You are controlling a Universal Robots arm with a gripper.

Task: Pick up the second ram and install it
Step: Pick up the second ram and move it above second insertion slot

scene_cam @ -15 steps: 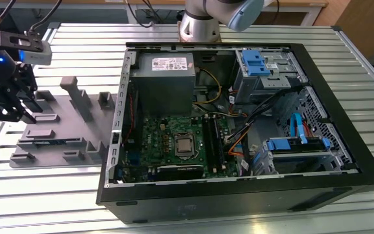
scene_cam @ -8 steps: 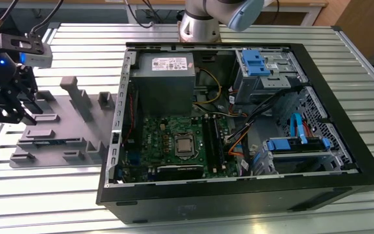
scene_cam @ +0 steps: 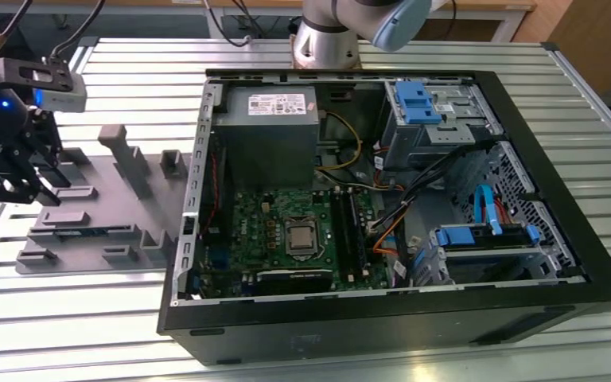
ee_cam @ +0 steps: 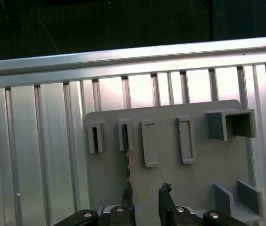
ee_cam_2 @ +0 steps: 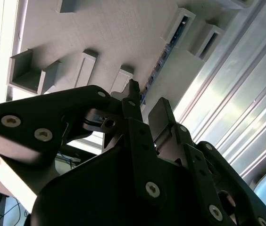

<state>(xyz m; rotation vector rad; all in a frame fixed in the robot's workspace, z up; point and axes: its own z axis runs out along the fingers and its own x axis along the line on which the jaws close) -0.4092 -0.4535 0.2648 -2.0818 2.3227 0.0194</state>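
second ram [ee_cam: 125,141]: edge-on in its slot in both wrist views; chips and label cannot be made out; one end hidden behind a fingertip [ee_cam: 127,194] in the first wrist view.
gripper [ee_cam: 145,194]: body cut off by the picture's edge in the first wrist view; at nine o'clock in the exterior view, partly out of frame.
fixture tray [ee_cam_2: 123,33]: large part hidden behind the gripper in the second wrist view.
arm base [scene_cam: 324,44]: twelve o'clock in the exterior view, cut off by the edge.
motherboard [scene_cam: 274,231]: twelve o'clock end lies under the power supply [scene_cam: 268,127]; slot rails [scene_cam: 345,231] too small to tell if filled.
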